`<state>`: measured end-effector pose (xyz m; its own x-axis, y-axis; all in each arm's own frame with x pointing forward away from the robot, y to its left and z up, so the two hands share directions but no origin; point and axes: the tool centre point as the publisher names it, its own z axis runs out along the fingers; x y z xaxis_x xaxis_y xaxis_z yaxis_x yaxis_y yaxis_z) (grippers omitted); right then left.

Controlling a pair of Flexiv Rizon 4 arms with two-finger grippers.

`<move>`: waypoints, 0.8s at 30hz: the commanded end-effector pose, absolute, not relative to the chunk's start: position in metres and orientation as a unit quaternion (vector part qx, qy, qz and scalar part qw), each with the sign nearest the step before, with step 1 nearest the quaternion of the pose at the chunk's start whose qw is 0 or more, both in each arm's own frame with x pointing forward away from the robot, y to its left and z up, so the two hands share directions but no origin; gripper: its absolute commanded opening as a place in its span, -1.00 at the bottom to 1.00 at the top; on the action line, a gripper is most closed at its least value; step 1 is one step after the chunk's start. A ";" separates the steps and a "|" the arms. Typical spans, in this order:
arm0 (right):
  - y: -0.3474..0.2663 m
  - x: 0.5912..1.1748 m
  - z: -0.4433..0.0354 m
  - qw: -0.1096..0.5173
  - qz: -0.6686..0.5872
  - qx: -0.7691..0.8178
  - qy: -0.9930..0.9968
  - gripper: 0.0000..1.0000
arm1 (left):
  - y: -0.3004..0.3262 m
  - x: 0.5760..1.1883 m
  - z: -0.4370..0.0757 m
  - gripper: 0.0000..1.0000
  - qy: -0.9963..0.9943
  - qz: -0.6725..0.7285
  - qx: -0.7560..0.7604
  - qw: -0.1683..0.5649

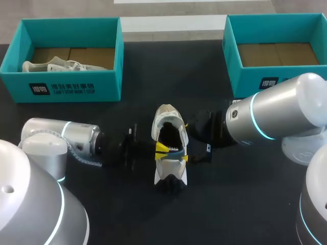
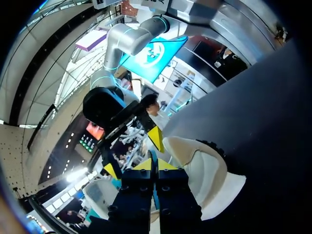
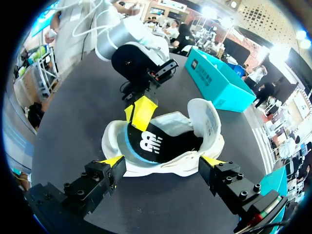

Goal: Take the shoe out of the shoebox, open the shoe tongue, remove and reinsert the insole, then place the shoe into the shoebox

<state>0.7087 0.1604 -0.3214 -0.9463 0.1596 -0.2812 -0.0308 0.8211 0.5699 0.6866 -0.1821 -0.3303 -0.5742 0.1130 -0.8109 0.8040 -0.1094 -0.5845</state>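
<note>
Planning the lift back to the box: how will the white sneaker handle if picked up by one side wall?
The white fabric sneaker likely sags from a one-wall hold: its upper gapes open and looks soft. Sitting flat on the black table, it shouldn't roll. The black insole inside may slide out if tilted; how firmly it sits, I cannot tell.

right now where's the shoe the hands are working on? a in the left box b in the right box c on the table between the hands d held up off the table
c, the shoe rests on the table, with the left hand and right hand at either side of it.
</note>
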 end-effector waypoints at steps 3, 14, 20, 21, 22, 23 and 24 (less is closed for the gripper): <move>0.161 0.706 -0.323 0.163 0.297 0.036 0.940 1.00 | -0.179 0.693 -0.341 -1.00 0.619 -0.640 0.371 0.263; 0.161 0.706 -0.323 0.163 0.297 0.036 0.940 1.00 | -0.178 0.684 -0.309 -0.01 0.596 -0.655 0.371 0.279; 0.161 0.706 -0.323 0.163 0.297 0.036 0.940 1.00 | -0.177 0.686 -0.288 0.06 0.584 -0.656 0.383 0.286; 0.161 0.706 -0.323 0.163 0.297 0.036 0.940 1.00 | -0.177 0.685 -0.285 0.07 0.582 -0.655 0.387 0.288; 0.161 0.706 -0.323 0.163 0.297 0.036 0.940 1.00 | -0.177 0.684 -0.282 0.11 0.580 -0.655 0.390 0.287; 0.161 0.706 -0.323 0.163 0.297 0.036 0.940 1.00 | -0.177 0.684 -0.280 0.15 0.580 -0.654 0.395 0.285; 0.161 0.706 -0.323 0.163 0.297 0.036 0.940 1.00 | -0.176 0.683 -0.277 0.26 0.579 -0.653 0.397 0.285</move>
